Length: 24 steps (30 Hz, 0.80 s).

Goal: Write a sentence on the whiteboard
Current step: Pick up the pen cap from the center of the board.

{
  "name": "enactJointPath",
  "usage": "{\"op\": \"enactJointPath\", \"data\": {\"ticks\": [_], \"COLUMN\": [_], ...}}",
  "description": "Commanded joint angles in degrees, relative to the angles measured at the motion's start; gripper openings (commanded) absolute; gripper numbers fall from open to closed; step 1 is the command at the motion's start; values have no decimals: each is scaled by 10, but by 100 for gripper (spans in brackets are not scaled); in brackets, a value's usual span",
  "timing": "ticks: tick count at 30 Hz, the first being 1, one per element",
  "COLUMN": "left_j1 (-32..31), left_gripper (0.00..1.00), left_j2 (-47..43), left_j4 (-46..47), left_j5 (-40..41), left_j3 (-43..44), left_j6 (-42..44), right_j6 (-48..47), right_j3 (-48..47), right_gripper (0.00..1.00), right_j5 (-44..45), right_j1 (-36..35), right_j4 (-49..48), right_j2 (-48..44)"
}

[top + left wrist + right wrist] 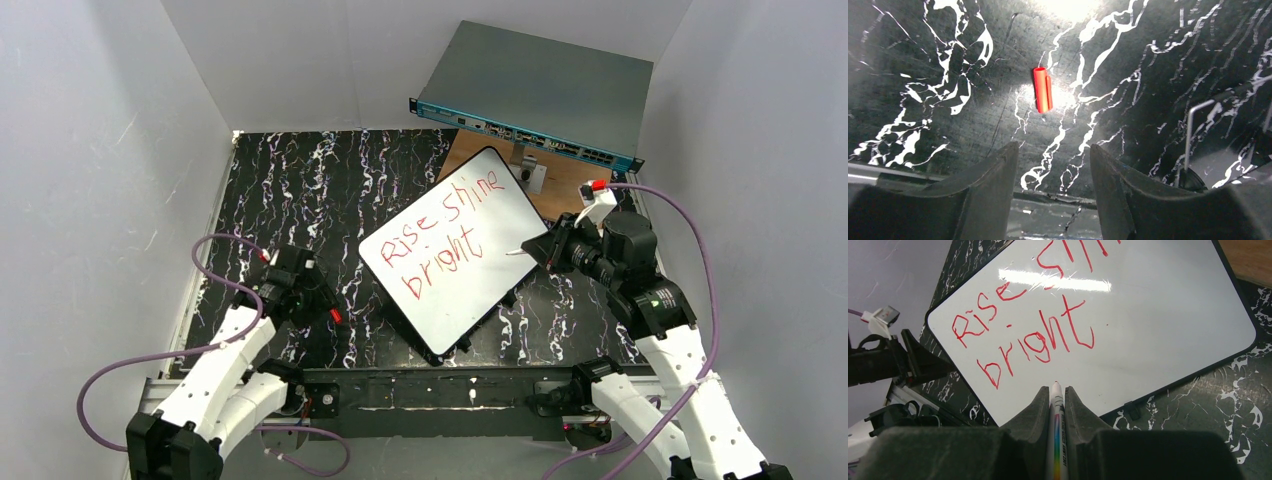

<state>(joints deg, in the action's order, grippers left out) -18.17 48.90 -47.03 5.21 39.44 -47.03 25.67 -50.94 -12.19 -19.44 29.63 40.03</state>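
Lying slantwise at the middle of the black marbled table (pixel 300 190), the whiteboard (pixel 475 290) bore the sentence (pixel 440 245) in red marker, "Rise shine" on one line and "bright" beneath it; the right gripper (pixel 535 250) hung at the board's right-hand edge, its jaws pressed onto a marker (pixel 1057 440) whose tip pointed at the bare white just past the word "bright"; whether the tip touched the surface could not be told; the left gripper (pixel 1054 150) hovered low over the table, well apart from the board on its left side, jaws spread with nothing between them; a red cap (pixel 1042 90) lay on the table just ahead of those fingers; a grey box with a teal front (pixel 540 90) sat at the far right corner.
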Motion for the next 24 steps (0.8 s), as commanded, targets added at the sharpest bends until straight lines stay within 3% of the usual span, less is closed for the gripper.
{"op": "enactJointPath", "data": {"ticks": [1,9,24], "left_j1": [1,0,0], "left_gripper": [52,39,35], "left_j2": [-4,39,111], "left_j4": [77,155,160], "left_j5": [-10,24,19], "left_j3": [-60,-109,-94], "left_j6": [-50,-63,-8], "right_j6": [-16,-23,-22], "right_j3": [-29,-30,-35], "right_gripper": [1,1,1], "right_j5": [-10,-17,-5], "right_j1": [3,3,3], "right_j4": [1,4,4], "right_j2": [-3,-1,-4]}}
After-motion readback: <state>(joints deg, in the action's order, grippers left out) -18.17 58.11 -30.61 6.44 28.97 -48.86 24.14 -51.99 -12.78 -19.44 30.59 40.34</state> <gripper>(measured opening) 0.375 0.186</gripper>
